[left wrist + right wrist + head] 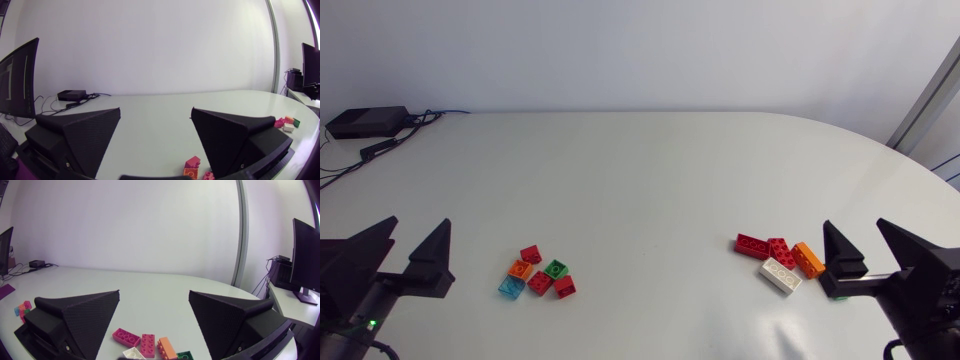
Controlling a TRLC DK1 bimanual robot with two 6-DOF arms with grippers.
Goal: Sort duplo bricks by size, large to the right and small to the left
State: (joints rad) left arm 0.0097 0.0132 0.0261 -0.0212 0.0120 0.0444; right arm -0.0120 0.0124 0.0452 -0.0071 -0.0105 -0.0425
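Spanning the head view, a white worktop (650, 190) with a rounded right end is seen. At its near left corner the left end effector (412, 252) is held well above the surface, its two wedge fingers spread wide with nothing between them. At the near right corner the right end effector (872, 250) is held the same way, fingers wide apart and nothing gripped. A black box (366, 122) with cables (395, 140) is set at the far left corner.

The large bricks are gathered near the worktop's right end, just beside the right end effector. A long red brick (752, 245) is placed furthest toward the middle, and a second red brick (779, 250) touches it. A long orange brick (808, 259) is laid beside that one, close to the fingers. A long white brick (780, 275) is set nearer the front edge. In the right wrist view a green brick (185, 355) is seen beside the orange one, low between the fingers.

The small bricks are clustered toward the near left, well apart from the large ones. A small red brick (530, 254) is furthest back. A small orange brick (520, 269) and a small green brick (555, 268) are placed in front of it. A light blue brick (510, 286), another red brick (540, 283) and a last red brick (565, 286) are lined up nearest the front edge.
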